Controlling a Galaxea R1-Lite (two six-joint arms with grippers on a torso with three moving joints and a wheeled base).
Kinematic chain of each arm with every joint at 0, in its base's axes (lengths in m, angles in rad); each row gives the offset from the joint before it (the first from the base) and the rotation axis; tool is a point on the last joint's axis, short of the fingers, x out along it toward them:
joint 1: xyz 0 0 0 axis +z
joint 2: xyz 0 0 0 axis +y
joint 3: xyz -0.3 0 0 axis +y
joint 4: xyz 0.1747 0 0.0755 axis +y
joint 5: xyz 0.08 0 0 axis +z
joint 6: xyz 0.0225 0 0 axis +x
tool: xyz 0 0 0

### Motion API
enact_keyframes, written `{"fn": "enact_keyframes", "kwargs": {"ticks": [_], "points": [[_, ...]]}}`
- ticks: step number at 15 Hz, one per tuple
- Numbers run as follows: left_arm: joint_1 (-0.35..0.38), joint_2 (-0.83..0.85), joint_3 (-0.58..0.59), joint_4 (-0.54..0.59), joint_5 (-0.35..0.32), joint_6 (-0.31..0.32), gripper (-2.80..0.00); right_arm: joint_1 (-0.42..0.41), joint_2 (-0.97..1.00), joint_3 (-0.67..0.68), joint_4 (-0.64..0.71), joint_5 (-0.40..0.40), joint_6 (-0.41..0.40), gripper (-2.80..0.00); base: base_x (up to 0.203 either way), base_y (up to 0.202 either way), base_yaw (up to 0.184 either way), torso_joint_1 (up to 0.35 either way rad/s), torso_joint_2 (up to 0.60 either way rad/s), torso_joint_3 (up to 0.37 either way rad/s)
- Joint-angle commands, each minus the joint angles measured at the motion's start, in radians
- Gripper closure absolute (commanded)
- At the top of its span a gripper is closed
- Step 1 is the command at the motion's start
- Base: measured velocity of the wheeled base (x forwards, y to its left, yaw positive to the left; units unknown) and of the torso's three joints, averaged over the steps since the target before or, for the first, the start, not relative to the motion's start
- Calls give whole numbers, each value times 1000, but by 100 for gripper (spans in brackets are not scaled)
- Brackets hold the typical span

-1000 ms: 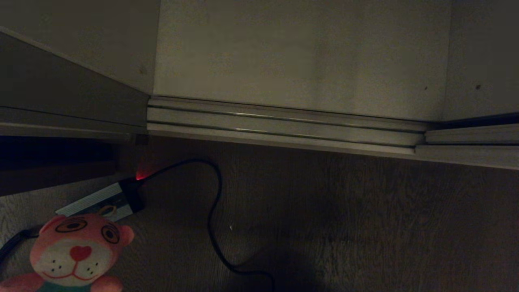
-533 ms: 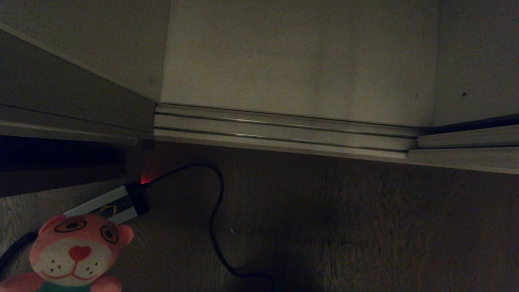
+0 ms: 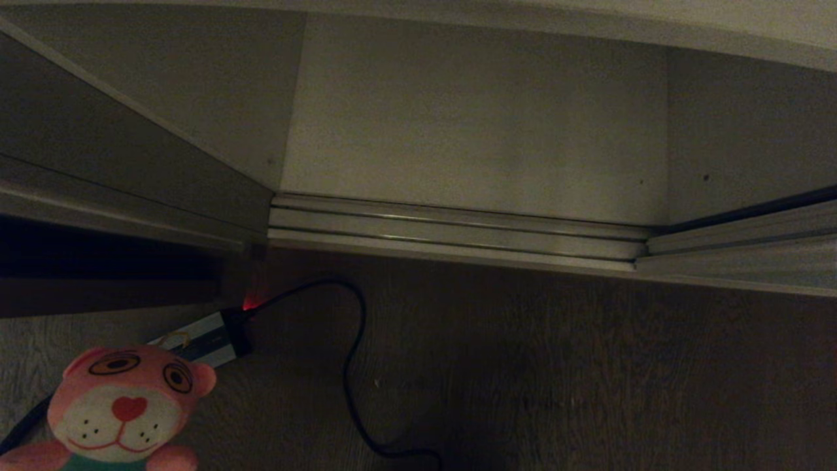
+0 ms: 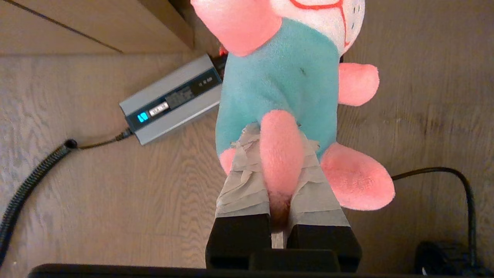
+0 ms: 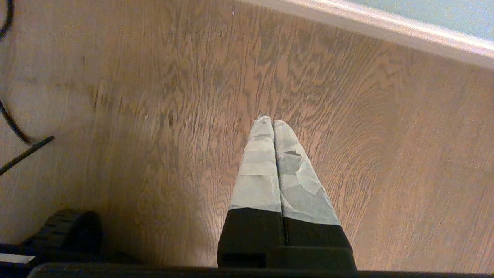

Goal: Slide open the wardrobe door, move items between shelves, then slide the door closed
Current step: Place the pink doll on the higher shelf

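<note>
A dim wood-grain floor is filling the lower half of the head view. Nearest, in the lower left corner, the pink plush toy is showing its white face and red nose. Just behind its head a grey power brick is lying on the floor with a small red light glowing at its far end, and a black cable is looping from it toward the bottom centre. Farther up, the ribbed pale metal floor track is running across the middle of the frame. Beyond it the off-white wardrobe interior is standing open, with a shelf edge crossing the upper right. A grey panel is slanting in from the upper left.

In the left wrist view, the left claw is pinching the pink tail of the toy between its taped fingers, so the toy is hanging above the floor.

In the right wrist view, the right claw is hanging over bare floor with its taped fingers pressed together, holding nothing.
</note>
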State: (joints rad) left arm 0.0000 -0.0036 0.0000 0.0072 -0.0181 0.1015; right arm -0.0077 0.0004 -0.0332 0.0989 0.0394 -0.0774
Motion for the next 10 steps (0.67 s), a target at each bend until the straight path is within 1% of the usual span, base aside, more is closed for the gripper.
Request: {"fn": "enact_keyframes", "kwargs": {"ticks": [1,10], "points": [[0,4,0,2,0,4,0,0,-3,0,1,1,-1,0,0,0,0,2,5,198],[0,4,0,-1,0,-2,0,0,-2,0,1,1,-1,0,0,0,0,2,1,203]]}}
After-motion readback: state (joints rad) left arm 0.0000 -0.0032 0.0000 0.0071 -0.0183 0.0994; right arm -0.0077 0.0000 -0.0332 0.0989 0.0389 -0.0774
